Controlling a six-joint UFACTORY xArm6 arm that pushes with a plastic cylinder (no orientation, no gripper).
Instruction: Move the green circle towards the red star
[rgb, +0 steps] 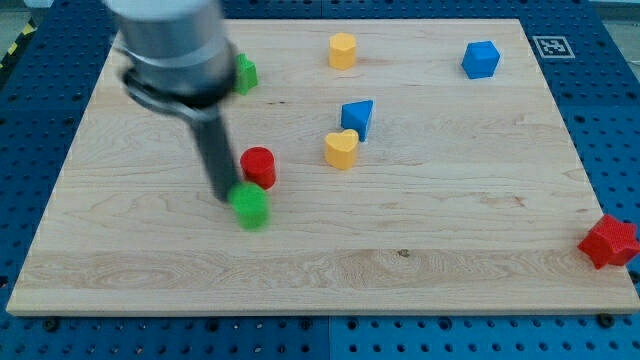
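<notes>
The green circle (250, 204) lies on the wooden board (420, 240), left of centre. My tip (225, 195) touches its upper left side. The red star (608, 241) sits at the board's right edge, near the view's bottom right, far from the green circle. A red cylinder (258, 165) stands just above the green circle, right of the rod.
A second green block (243, 73) sits at the top left, partly hidden by the arm. A yellow block (342, 49) lies at the top centre, a blue cube (481, 59) at the top right. A blue triangular block (358, 117) and a yellow heart (341, 148) sit mid-board.
</notes>
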